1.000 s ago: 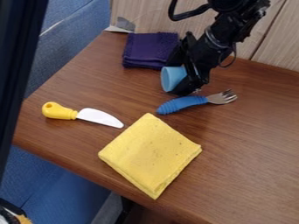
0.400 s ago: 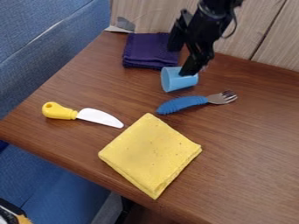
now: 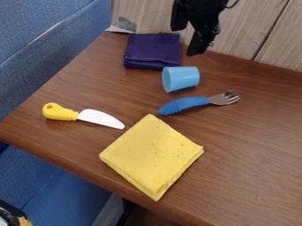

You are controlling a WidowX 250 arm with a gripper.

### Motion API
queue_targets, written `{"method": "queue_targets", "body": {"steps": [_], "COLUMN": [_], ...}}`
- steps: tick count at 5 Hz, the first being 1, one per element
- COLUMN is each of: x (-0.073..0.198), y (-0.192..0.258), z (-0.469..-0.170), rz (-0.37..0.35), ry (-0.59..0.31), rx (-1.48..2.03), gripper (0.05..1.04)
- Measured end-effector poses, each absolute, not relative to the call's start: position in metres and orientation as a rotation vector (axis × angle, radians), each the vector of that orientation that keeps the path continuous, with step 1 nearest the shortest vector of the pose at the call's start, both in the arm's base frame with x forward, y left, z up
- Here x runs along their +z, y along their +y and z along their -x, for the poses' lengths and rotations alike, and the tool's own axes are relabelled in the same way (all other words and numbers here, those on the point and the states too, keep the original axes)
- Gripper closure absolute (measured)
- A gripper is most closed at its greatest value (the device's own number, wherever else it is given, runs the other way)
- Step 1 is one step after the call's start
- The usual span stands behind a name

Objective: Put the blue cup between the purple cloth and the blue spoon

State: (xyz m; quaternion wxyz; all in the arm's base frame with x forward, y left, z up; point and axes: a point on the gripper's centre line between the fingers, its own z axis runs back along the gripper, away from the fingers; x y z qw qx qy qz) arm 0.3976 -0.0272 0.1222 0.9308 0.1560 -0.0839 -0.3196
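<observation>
Camera view: the blue cup point(image 3: 184, 78) lies sideways, below and apart from the spread, empty gripper point(image 3: 186, 41).

A seating corner pairs a wood-grain counter point(image 3: 247, 141) with blue upholstered seating point(image 3: 53, 26) alongside and pale wood-grain panels point(image 3: 254, 26) behind. A blue cup point(image 3: 183, 78), fork point(image 3: 186, 104), knife point(image 3: 100, 118), purple cloth point(image 3: 152, 50) and yellow cloth point(image 3: 152, 154) suggest a dining nook; a black robot arm point(image 3: 203, 15) suggests a test area. Whether it is a home, office or lab cannot be told.
</observation>
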Motion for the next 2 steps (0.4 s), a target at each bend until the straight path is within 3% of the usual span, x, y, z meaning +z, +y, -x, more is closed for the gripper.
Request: {"method": "queue_targets", "body": {"steps": [2], "x": [0.1227], "y": [-0.0268], "z": [-0.398], "rz": [-0.316], "ry": [-0.176], "rx": [-0.652], "gripper": [0.084]}}
